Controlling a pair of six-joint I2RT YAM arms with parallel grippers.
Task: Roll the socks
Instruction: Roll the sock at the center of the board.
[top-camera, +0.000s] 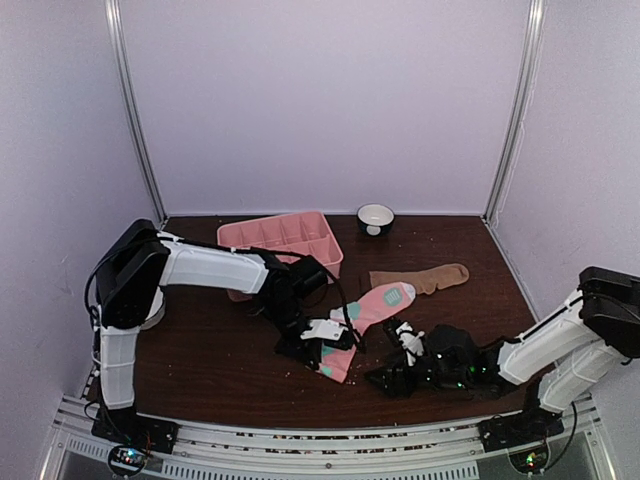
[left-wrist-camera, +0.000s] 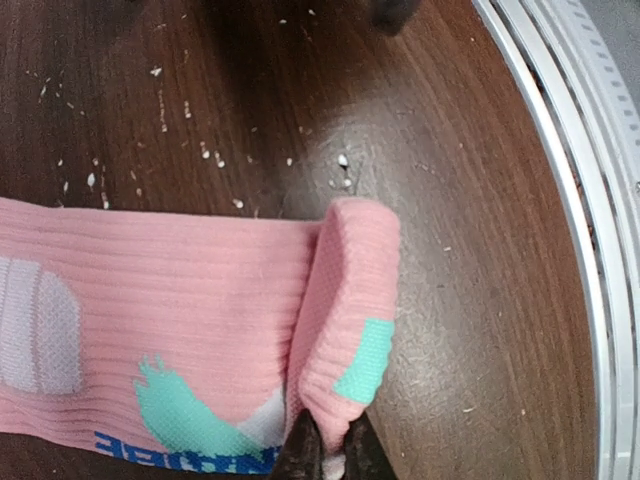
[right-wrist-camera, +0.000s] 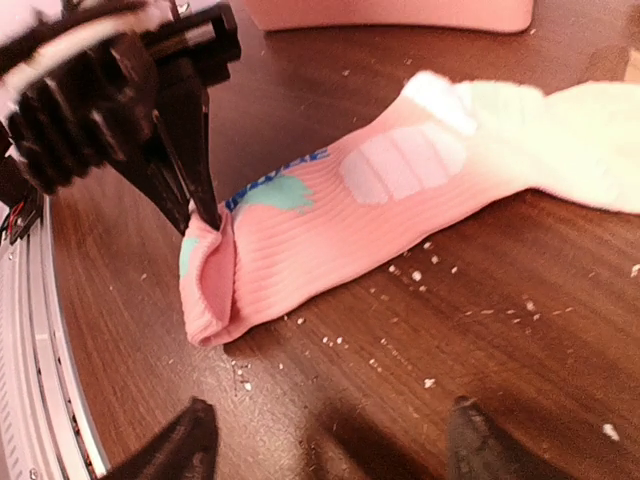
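Observation:
The pink sock (top-camera: 368, 308) with teal and white patches lies diagonally mid-table, its cuff end toward the near edge. That cuff is folded over on itself (left-wrist-camera: 345, 300). My left gripper (left-wrist-camera: 326, 455) is shut on the folded cuff's edge; the right wrist view shows it too, with the left gripper (right-wrist-camera: 200, 205) pinching the fold. My right gripper (right-wrist-camera: 330, 445) stands open just short of the cuff, nothing between its fingers (right-wrist-camera: 190, 440). In the top view the right gripper (top-camera: 383, 378) sits low on the table to the right of the cuff. The tan-brown sock (top-camera: 422, 277) lies flat beyond the pink one.
A pink compartmented tray (top-camera: 285, 240) stands at the back left, behind the left arm. A small white bowl (top-camera: 375, 218) sits by the back wall. Pale crumbs (right-wrist-camera: 430, 262) dot the dark wooden table. The metal rail (left-wrist-camera: 590, 200) at the near edge runs close to the cuff.

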